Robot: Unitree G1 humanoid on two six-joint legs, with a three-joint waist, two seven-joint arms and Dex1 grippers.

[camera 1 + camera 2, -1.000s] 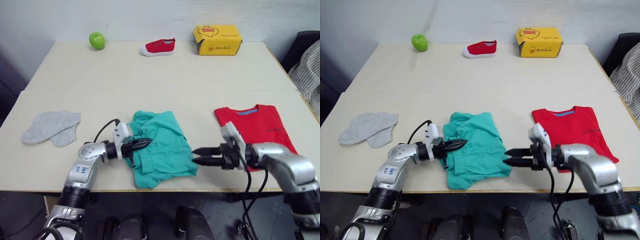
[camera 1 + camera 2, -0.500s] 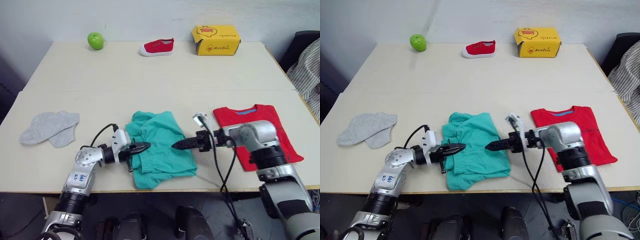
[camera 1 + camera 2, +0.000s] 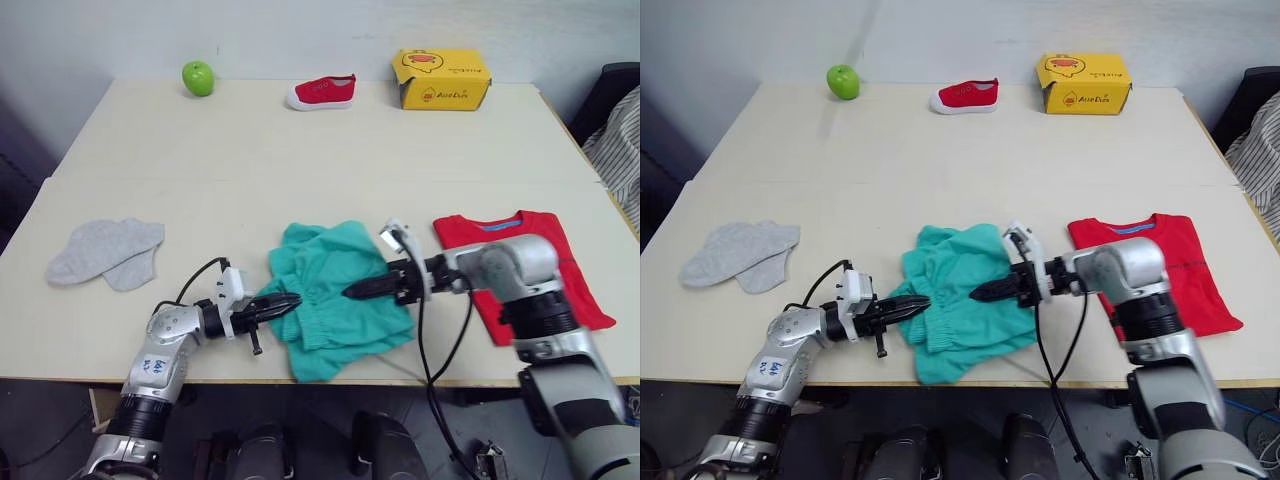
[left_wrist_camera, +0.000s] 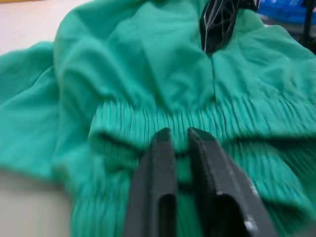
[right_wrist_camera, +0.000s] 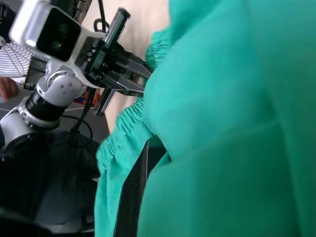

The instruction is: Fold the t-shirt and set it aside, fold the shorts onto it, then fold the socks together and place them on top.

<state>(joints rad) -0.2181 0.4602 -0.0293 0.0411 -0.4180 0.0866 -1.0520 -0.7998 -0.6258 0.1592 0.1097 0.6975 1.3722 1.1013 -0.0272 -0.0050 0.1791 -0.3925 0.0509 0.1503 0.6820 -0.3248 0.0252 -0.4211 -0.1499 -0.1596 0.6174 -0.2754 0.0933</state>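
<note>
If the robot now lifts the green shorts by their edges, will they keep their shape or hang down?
The shorts would probably sag. The cloth already lies in soft crumples and bunches up between the left pincer and the right pincer. They look thin, so likely light. The gathered waistband may stretch a little when pulled.

The shorts (image 3: 335,300) are soft matt teal cloth, crumpled, with a finely gathered ribbed waistband, and the socks (image 3: 105,252) are matt light grey knit. The t-shirt (image 3: 525,265) is smooth red cloth lying flat on the matt, pale table (image 3: 300,150). The apple (image 3: 198,77) looks glossy, the yellow box (image 3: 441,78) like printed cardboard.
</note>
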